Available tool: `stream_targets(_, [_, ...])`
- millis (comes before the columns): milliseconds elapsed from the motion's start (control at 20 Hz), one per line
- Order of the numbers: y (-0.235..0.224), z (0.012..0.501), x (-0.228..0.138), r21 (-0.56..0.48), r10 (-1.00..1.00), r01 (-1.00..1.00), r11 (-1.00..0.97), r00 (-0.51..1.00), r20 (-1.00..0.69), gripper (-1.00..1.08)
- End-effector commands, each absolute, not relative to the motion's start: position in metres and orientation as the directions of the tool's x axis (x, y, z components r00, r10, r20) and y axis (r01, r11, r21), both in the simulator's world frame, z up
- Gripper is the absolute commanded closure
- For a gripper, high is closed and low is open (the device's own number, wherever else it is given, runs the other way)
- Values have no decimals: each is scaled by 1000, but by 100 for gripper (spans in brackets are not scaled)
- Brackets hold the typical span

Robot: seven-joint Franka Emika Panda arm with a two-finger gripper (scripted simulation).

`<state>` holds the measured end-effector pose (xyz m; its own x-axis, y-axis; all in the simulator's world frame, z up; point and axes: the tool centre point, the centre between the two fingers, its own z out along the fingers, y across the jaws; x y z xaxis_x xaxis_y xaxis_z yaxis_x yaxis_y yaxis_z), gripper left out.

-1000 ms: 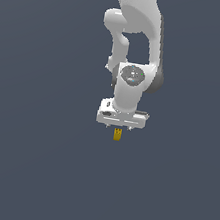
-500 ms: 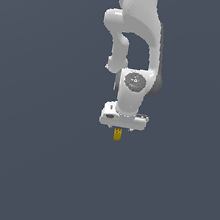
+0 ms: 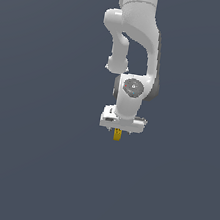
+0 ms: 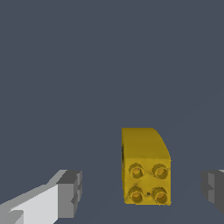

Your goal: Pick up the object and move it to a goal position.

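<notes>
Small mustard-yellow studded plastic block (image 4: 145, 168) sits between the white end effector (image 4: 142, 192) fingers, which stand wide, not touching it. Likely light, rigid, slick; grip the flat opposite sides.

The exterior view looks from far off, straight at the white arm (image 3: 134, 50) hanging down in front of a plain dark gray background. The wrist view sits on the arm and looks very close past the gripper (image 4: 142, 192). Both views share the yellow block (image 3: 117, 134).
</notes>
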<state>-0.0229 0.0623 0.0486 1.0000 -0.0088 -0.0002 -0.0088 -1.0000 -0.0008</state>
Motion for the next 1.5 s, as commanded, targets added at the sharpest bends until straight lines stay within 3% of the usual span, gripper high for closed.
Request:
stream_targets(0, [62, 36, -24, 0, -9, -9, -1000, 1000, 0, -92])
stream_targets(350, [62, 22, -23, 0, -9, -9, -1000, 1000, 0, -92])
stream_targets(400, [62, 22, -23, 0, -9, -9, -1000, 1000, 0, 108])
stream_targets(1050, [63, 24, -21, 0, -9, -9, -1000, 1000, 0, 108])
stream_targets(1450, [63, 50, -3, 0, -9, -9, -1000, 1000, 0, 108])
